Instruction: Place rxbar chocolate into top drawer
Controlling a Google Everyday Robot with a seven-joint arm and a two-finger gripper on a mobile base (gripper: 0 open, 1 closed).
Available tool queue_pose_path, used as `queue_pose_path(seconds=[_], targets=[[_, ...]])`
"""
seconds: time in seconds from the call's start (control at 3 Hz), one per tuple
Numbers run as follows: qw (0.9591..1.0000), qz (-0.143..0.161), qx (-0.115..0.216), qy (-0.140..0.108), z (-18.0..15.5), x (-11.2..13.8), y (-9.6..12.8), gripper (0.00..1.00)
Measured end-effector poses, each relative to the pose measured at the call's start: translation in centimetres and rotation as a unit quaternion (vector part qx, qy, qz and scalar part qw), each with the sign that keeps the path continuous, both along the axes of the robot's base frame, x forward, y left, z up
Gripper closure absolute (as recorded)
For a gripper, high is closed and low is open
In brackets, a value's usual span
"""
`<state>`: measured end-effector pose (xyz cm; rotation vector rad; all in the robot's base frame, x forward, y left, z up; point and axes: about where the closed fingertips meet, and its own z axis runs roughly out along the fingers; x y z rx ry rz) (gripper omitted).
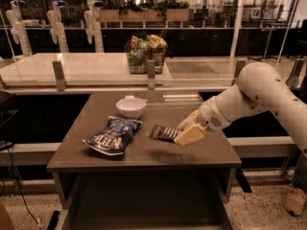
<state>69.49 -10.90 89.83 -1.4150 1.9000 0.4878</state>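
Currently the hand (181, 132) sits over the right half of the desk (201, 153), at the end of a pale arm (249, 97) that reaches in from the right edge of the view. Its two cream fingers (191, 135) are pinched on the right end of the rxbar chocolate (163, 132), one above the wrapper and one below it, so the hand is narrow and holding the bar. The bar juts out to the left of the fingers, dark with pale lettering, lying nearly flat. A soft shadow falls on the desk just beneath it, and the bar appears to be raised a little off the surface instead of resting on it.

Just to the left of the bar, and apart from it, lies a crinkled blue chip bag (113, 135), flat on the desk. Behind the bag, toward the far edge, stands a small white bowl (131, 107). Below the desk surface the top drawer (144, 200) stands pulled out toward the camera, a wide dark box with plain sides; its inside is dim and nothing can be made out in it. The bar is above the desk, not over the drawer.

On the light counter beyond the desk stands a wire basket (146, 55) filled with packaged snacks.
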Motion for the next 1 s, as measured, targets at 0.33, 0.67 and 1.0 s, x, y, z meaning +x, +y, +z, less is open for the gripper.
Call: queue_pose_path(seconds=[0.33,0.67,1.0], targets=[[0.9997,0.025,-0.004,-0.003,1.6,-6.2,1.1,1.0],[0.9989,0.035,-0.004,0.03,0.0,-11.5,2.7,1.0],[0.9954,0.044,-0.02,0.082,-4.6,-15.4,4.9,1.0]])
